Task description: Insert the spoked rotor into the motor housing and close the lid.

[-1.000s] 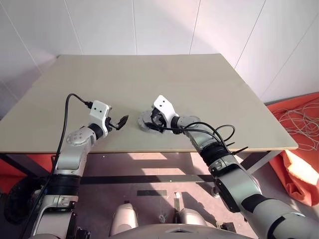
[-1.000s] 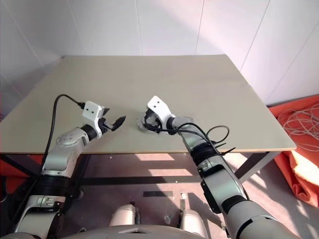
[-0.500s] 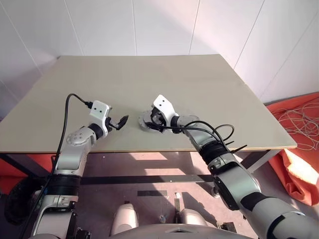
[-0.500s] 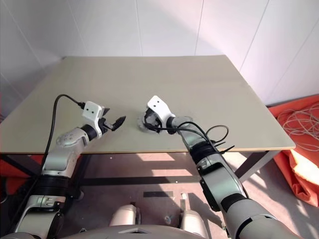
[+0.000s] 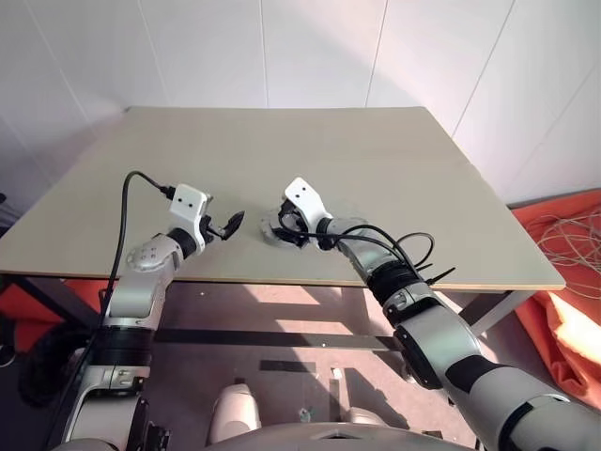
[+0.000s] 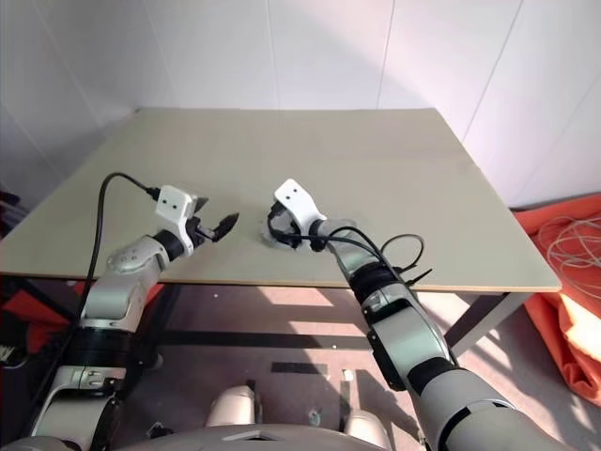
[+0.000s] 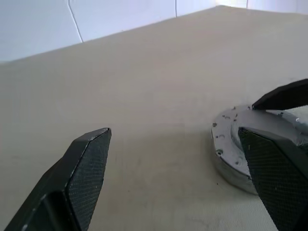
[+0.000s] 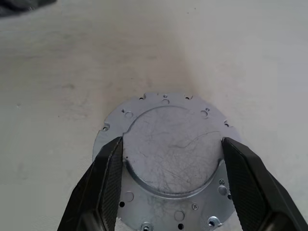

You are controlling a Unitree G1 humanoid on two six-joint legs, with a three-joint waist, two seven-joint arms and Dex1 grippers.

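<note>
The right gripper point(image 8: 172, 140) was closed on the raised middle of a silvery perforated disc point(image 8: 163, 115). The left gripper point(image 7: 174, 132) was spread wide and empty beside it. Rotor insertion and lid closing were judged outstanding.

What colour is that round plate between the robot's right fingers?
Silvery grey metal, scuffed, with small holes around its edge. It shows best in the right wrist view.

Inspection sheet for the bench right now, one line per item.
Surface: tan table, bare but for one part.
Job's things: silvery holed disc with raised middle, lying flat; which part it is, cannot tell.
Clutter: nothing seen.
Grippers: left gripper open, beside the disc; right gripper closed on the raised middle, holding it.
Cables: black leads on both arms.
Surroundings: white walls; orange cloth and pale wires on floor.
</note>
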